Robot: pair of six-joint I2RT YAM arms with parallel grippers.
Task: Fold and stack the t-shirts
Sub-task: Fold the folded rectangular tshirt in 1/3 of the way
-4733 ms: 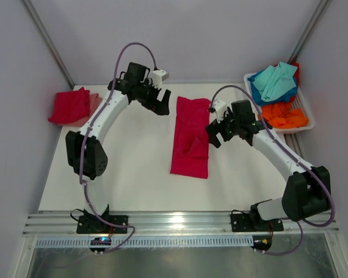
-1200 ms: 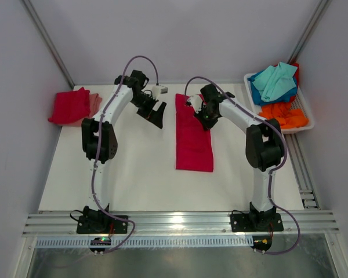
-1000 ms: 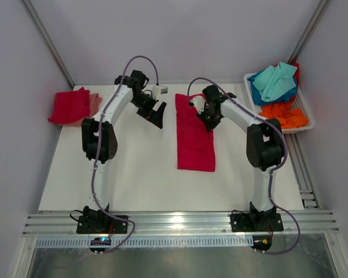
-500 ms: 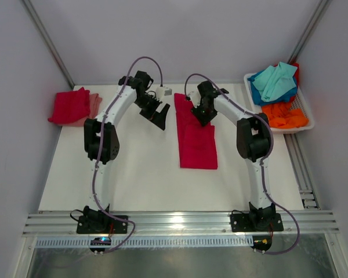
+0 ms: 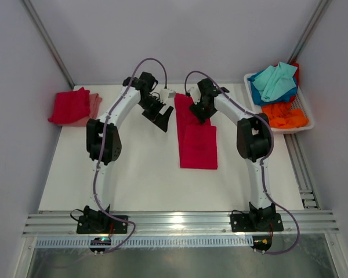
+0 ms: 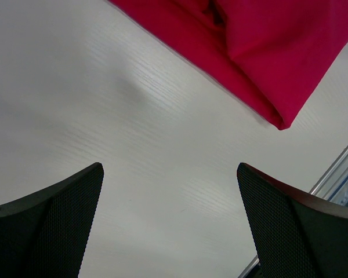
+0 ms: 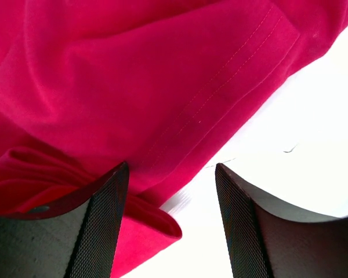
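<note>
Jaws apart; one crimson t-shirt (image 5: 197,142), two-shirt stack (image 5: 69,106).

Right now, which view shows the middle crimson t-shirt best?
Top external: the crimson t-shirt shows nearly whole, a folded strip. The left wrist view catches only one folded corner; the right wrist view, only a stitched hem close up.

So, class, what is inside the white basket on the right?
The basket holds crumpled cloth: a teal t-shirt on top, blue cloth under it, an orange t-shirt nearer, and red cloth peeking out behind. Anything beneath is covered.
</note>
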